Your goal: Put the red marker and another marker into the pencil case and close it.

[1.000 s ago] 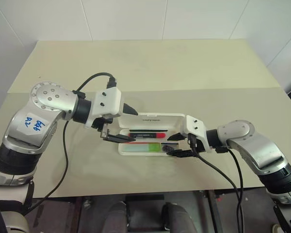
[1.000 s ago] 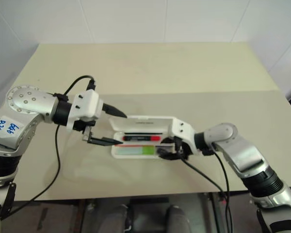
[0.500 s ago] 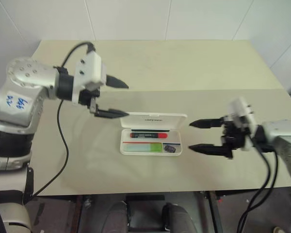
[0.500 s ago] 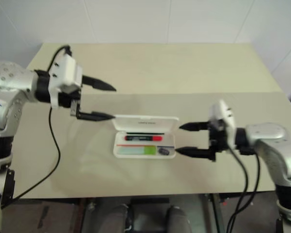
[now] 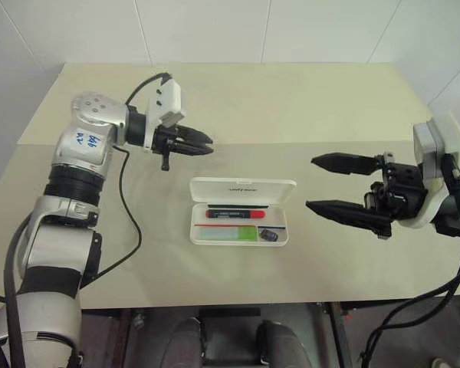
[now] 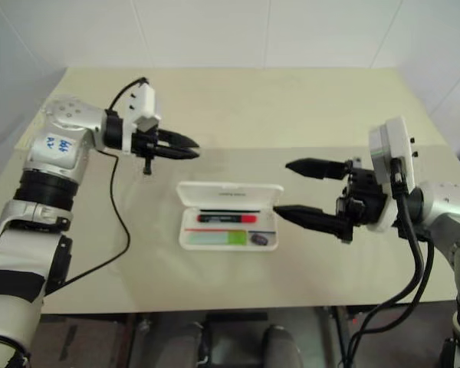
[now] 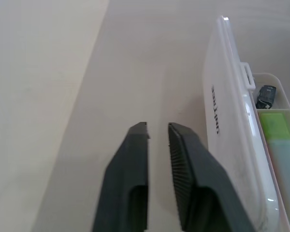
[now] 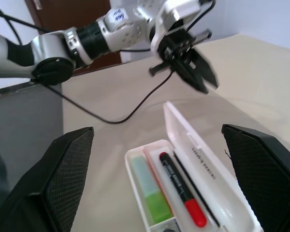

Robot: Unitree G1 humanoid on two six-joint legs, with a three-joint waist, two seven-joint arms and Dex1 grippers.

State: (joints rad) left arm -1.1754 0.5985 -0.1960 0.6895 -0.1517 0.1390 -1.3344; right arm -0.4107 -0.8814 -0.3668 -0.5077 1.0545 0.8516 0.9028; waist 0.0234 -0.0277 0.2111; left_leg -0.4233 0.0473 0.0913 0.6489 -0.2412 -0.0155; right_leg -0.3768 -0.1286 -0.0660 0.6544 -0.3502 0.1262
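Case [image 8: 203,188] sits open, red marker [image 8: 181,195] and green-and-blue block [image 8: 152,193] lying inside (side by side), left gripper [image 8: 198,72] pinched together beyond it.

My left gripper [image 5: 203,147] is pinched together beyond the pencil case [image 5: 241,188]; my right gripper [image 5: 320,184] (fingers spread wide) hangs beside it.

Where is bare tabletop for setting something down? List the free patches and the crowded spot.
Free: the far half of the table behind the pencil case; the near strip between the case and the table's front edge; the stretch right of the case, under the open right gripper. Crowded: the case's far-left corner, where the shut left gripper hangs near the raised lid.
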